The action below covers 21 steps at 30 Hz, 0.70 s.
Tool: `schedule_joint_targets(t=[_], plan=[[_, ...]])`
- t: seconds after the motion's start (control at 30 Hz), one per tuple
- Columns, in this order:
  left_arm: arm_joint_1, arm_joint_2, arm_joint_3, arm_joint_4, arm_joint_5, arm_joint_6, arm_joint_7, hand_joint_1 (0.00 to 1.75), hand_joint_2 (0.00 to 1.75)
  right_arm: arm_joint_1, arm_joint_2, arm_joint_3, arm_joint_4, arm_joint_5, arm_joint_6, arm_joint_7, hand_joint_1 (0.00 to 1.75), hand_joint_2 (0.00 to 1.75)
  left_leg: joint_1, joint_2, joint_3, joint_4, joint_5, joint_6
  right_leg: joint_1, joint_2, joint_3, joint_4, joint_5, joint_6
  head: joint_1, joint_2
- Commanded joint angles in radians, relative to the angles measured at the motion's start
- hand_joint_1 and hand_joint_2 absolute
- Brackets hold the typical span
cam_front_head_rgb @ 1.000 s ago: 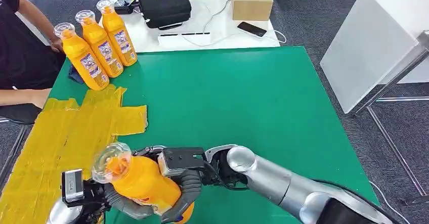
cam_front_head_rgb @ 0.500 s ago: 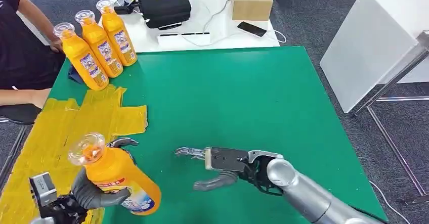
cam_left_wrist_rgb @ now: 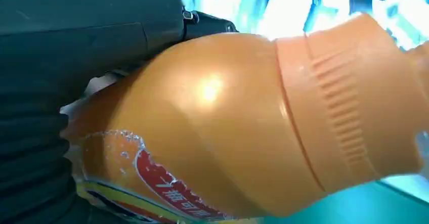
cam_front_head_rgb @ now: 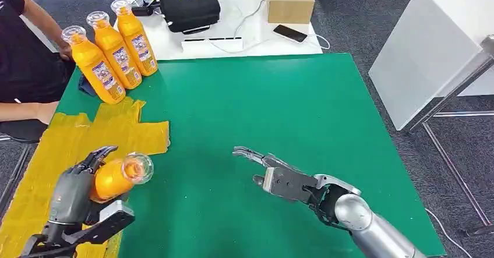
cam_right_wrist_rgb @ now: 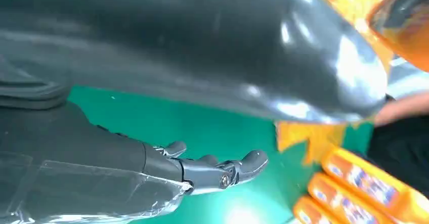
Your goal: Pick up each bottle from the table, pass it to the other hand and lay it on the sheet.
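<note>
My left hand [cam_front_head_rgb: 73, 194] grips an orange juice bottle [cam_front_head_rgb: 116, 176] tipped on its side, clear cap toward the table's middle, over the near part of the yellow sheet [cam_front_head_rgb: 70, 147]. The left wrist view shows the same bottle [cam_left_wrist_rgb: 243, 128] close up, red label toward the palm. My right hand [cam_front_head_rgb: 274, 173] hovers empty over the green table [cam_front_head_rgb: 279, 106], fingers [cam_right_wrist_rgb: 222, 171] spread. Three more orange bottles [cam_front_head_rgb: 110, 48] stand upright in a row at the far left corner.
A person in black sits at the left edge, one arm [cam_front_head_rgb: 23, 111] beside the sheet. Behind the green table a white surface holds a black case [cam_front_head_rgb: 189, 4], a cardboard box [cam_front_head_rgb: 290, 0] and a phone [cam_front_head_rgb: 290, 33]. A white panel [cam_front_head_rgb: 431, 54] stands at right.
The right hand let go of the bottle and drew back to the right. My left hand carried the bottle left over the sheet and tipped it from upright onto its side.
</note>
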<state>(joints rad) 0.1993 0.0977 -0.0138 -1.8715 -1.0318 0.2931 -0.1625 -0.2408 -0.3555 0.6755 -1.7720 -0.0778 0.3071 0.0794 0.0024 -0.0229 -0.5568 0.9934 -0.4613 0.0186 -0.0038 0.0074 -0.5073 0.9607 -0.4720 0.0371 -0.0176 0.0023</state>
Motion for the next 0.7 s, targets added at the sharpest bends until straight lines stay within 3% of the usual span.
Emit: schedule_joint_targets(t=[0.03,0.1,0.3,0.57,0.6,0.63,0.7], plan=[[-0.017,-0.014,-0.048,0.020,-0.053,0.037,0.017,1.75,1.75,0.022,0.027,-0.044,-0.085,0.006,-0.012,0.016,0.00,0.00,0.000,0.001,0.002,0.000,0.000,-0.001,0.000,-0.001,0.002,-0.001,0.000,0.000,0.000,0.000],[-0.019,-0.004,-0.055,0.031,-0.071,0.052,0.022,1.75,1.75,0.026,0.032,-0.051,-0.075,0.002,-0.020,0.010,0.00,0.00,0.000,0.001,0.001,0.000,0.000,-0.001,0.001,-0.002,0.002,-0.001,0.000,0.000,0.000,0.000],[-0.020,0.021,-0.140,0.170,-0.298,0.318,0.061,1.75,1.75,0.066,0.001,-0.057,-0.114,0.014,-0.034,0.003,0.00,0.00,-0.001,0.000,0.003,-0.002,0.001,0.000,-0.001,-0.002,0.003,-0.002,0.000,0.000,0.000,0.000],[-0.092,0.051,-0.213,0.368,-0.363,0.148,0.170,1.75,1.75,0.057,0.007,-0.051,-0.099,0.016,-0.021,-0.003,0.00,0.00,0.000,0.001,0.003,-0.002,0.001,-0.001,0.000,-0.002,0.002,-0.002,0.001,0.000,0.000,0.000],[-0.106,0.048,-0.211,0.392,-0.396,0.117,0.208,0.79,1.75,0.054,0.011,-0.048,-0.096,0.016,-0.018,-0.003,0.00,0.00,0.000,0.001,0.003,-0.002,0.001,-0.001,0.000,-0.002,0.003,-0.002,0.001,0.000,0.000,0.000],[-0.124,0.042,-0.210,0.420,-0.454,0.099,0.255,0.00,1.75,0.049,0.013,-0.043,-0.092,0.017,-0.016,-0.001,0.00,0.00,-0.001,0.000,0.003,-0.002,0.001,-0.001,0.000,-0.002,0.003,-0.002,0.001,0.000,0.000,0.000],[-0.124,0.042,-0.210,0.420,-0.454,0.099,0.255,0.00,1.75,0.049,0.013,-0.043,-0.092,0.017,-0.016,-0.001,0.00,0.00,-0.001,0.000,0.003,-0.002,0.001,-0.001,0.000,-0.002,0.003,-0.002,0.001,0.000,0.000,0.000]])
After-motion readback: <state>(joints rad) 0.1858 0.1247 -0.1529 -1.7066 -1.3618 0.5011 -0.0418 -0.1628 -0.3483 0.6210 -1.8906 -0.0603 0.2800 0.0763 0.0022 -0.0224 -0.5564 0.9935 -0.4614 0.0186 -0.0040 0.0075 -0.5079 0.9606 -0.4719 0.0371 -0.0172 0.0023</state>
